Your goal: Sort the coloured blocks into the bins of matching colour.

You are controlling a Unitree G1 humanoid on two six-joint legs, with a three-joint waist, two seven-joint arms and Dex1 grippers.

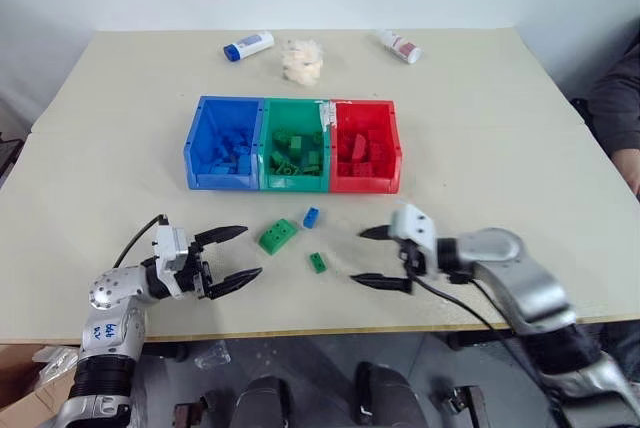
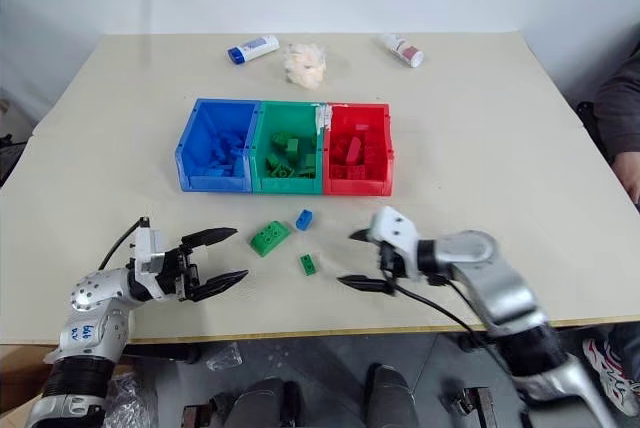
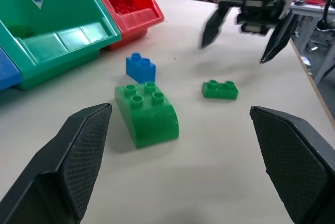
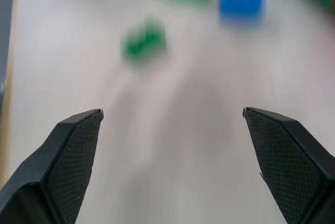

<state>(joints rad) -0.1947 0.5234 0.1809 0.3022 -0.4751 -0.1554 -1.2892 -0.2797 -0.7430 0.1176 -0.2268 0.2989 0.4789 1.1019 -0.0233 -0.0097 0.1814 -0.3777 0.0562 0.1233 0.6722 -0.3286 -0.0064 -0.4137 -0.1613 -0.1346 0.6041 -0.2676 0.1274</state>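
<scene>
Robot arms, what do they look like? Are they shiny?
Yes. Both arms are silver-grey metal. Each ends in a white wrist block and a gripper, left and right, with two pointed black fingers with cross-hatched pads. Thin black cables loop along the wrists.

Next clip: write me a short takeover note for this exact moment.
Left pincer: open, empty, level above the table.
Right pincer: open, empty.
Done: blue bin, green bin and red bin each hold matching blocks.
Left: large green block, small blue block and small green block lie loose between the pincers, in front of the bins.
</scene>
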